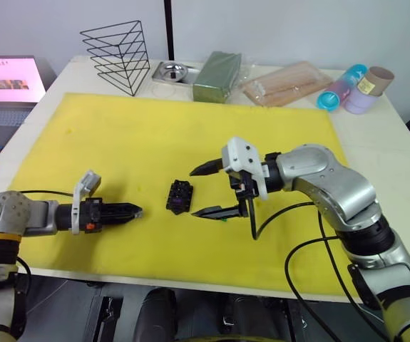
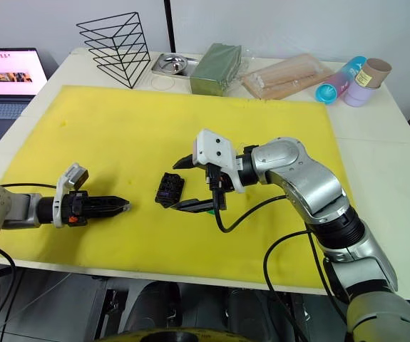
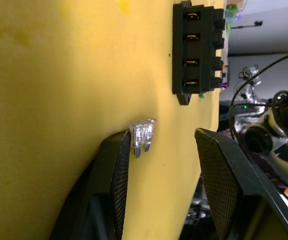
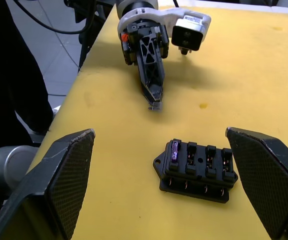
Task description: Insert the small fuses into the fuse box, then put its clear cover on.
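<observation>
Yellow foam mat (image 1: 155, 135) covers most of the white table (image 1: 397, 164). Along the table's far edge: black wire rack (image 1: 118, 55), steel tray (image 1: 172, 71), green box (image 1: 217, 76), clear bag of sticks (image 1: 285, 82), and coloured cups (image 1: 352, 87) at the far right corner. A laptop (image 1: 8, 89) sits off the table's left side.

Right gripper (image 1: 206, 190) reaches in from the right, fingers spread wide, one tip beyond the fuse box (image 1: 180, 196) and one on the near side. It holds nothing. Something small and green shows just by the near fingertip in the head views; I can't tell what it is.

Left gripper (image 1: 135, 211) lies low over the mat, pointing at the fuse box from the left and well apart from it. The head views show its fingers only edge-on as a thin black wedge. The left wrist view shows them partly open, with a pale clear fuse (image 3: 142, 135) against the inner face of one finger and the other finger well off it. So it's not pinched between the two; whether it rests on the mat, I can't tell.

The fuse box sits mid-mat. The right wrist view shows its top: a row of slots, with a purple fuse (image 4: 175, 152) seated in the end slot. The left wrist view shows it side-on, slots with metal contacts visible.
</observation>
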You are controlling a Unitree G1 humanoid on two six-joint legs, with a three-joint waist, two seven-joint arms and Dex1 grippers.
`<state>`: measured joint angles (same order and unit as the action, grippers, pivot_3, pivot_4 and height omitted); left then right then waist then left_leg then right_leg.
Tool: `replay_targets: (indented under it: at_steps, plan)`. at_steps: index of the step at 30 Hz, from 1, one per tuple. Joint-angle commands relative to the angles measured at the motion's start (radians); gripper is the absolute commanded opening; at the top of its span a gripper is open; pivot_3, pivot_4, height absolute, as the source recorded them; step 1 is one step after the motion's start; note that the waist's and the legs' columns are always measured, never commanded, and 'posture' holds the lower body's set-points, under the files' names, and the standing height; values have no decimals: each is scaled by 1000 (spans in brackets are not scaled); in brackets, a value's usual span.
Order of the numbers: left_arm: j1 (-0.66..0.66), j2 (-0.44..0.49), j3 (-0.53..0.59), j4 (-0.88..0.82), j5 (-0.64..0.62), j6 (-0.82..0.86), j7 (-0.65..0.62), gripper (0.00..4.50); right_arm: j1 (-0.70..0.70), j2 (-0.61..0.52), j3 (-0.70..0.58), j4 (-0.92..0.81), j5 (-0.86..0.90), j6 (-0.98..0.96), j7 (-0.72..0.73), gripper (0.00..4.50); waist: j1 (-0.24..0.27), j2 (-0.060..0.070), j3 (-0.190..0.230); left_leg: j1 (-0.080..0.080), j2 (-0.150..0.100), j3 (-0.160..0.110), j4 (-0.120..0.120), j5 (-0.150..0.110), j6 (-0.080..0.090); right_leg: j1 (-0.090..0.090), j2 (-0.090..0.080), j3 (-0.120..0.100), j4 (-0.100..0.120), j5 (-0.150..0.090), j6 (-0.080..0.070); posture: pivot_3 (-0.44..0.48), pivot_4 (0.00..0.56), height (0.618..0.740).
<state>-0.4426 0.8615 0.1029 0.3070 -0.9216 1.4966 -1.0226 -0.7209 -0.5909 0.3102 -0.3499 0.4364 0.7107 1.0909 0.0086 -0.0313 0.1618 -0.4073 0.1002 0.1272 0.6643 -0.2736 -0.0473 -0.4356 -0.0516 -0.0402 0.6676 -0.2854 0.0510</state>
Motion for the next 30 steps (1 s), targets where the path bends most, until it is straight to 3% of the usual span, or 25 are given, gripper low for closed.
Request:
replay_targets:
  at_steps: [1, 6, 7, 11, 14, 21, 25, 30]
  plan:
    - [34, -3, -34, -8, 43, -6, 14, 1786, -10, -5, -17, -24, 7, -8, 0, 4500, -1, 0, 0, 0, 0, 0, 0, 0, 0, 0, 0, 0, 0, 0, 0, 0, 150, 740]
    - [102, 6, -62, -22, 99, -74, 14, 149, -8, -7, -16, -22, 3, -14, 0, 4500, -8, 3, -2, 0, 0, 0, 0, 0, 0, 0, 0, 0, 0, 0, 0, 0, 150, 740]
    - [103, 5, -61, -17, 104, -78, 16, 27, -8, -7, -16, -20, 3, -15, 0, 4500, -9, 4, -3, 1, 0, 0, 0, 0, 0, 0, 0, 0, 1, 0, 0, 0, 150, 740]
    - [112, 7, -38, -11, 97, -80, 10, 27, -9, -7, -14, -13, -1, -22, 3, 4500, -20, 10, -6, 3, 0, 0, 0, 0, 0, 1, 1, 0, 2, 0, 0, 0, 150, 740]
    - [117, -8, 72, -53, 25, -22, 26, 27, -9, -9, -13, -8, -4, -27, 7, 4500, -23, 11, -6, 3, 0, 0, 0, 0, 0, 1, 1, 0, 2, 0, 0, 0, 150, 740]
    - [205, -15, 259, -443, -114, -121, 8, 27, -28, -12, -68, -3, 73, 52, 12, 4500, -21, 9, -5, -1, 1, 0, 0, 0, 0, -2, 1, 1, 2, 0, 0, 0, 150, 740]
    - [269, -49, 247, -686, -7, -428, -31, 27, -26, -10, -84, -15, 102, 82, 1, 4500, -20, 8, -6, 0, 1, -1, 1, 0, 0, 0, 0, 1, 2, 0, 0, 0, 150, 740]
    - [285, -76, 121, -773, 211, -817, -95, 0, 5, -11, -47, -42, 59, 35, -27, 3330, -20, 8, -6, 0, 1, -1, 1, 0, 0, 0, 1, 1, 1, 0, 0, 0, 150, 740]
